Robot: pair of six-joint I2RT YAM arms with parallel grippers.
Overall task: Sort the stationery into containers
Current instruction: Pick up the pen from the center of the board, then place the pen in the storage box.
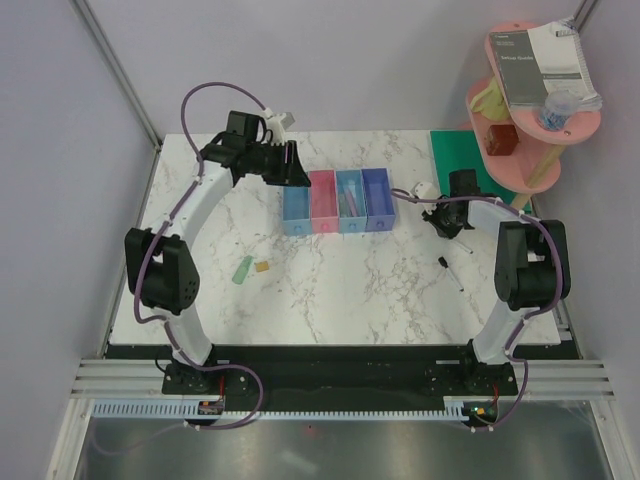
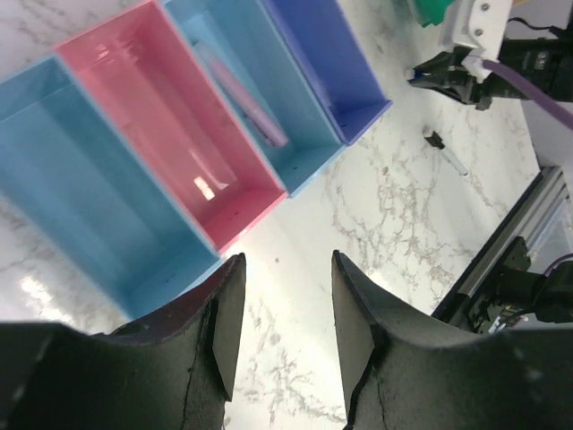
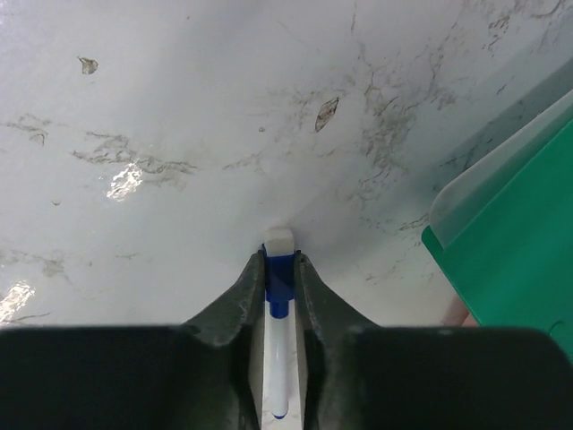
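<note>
- Surface: glossy white marble-pattern table (image 1: 350,290) with grey veins and plain pale walls around it.
- Right gripper (image 3: 280,262): the dark fingers are pinched tight on a slim pen (image 3: 279,285). The pen has a white barrel and a blue collar, and its squared white end pokes past the fingertips. It is held low over the marble; I cannot tell whether the end touches.
- Just to its right lies the green mat (image 3: 524,260), flat and smooth, with a clear plastic corner lying on it.
- A second pen (image 1: 450,272), thin with a dark cap, lies loose on the marble near the right gripper.
- Left gripper (image 2: 286,269): the matte black jaws are parted with nothing between them. It hangs just off the short ends of the first light blue and pink bins.
- Containers (image 1: 336,205): four rectangular open-top plastic bins joined in a row, light blue, pink, light blue, dark blue.
- A pink stick (image 2: 253,112) lies lengthwise in the third bin.
- A stubby pastel green stick (image 1: 243,269) and a tiny tan block (image 1: 262,267) sit just beside each other on the marble, left of centre and apart from the bins.
- Far right corner: a pink tiered shelf (image 1: 520,150) with rounded tiers and a spiral-bound booklet (image 1: 550,65) on top.
</note>
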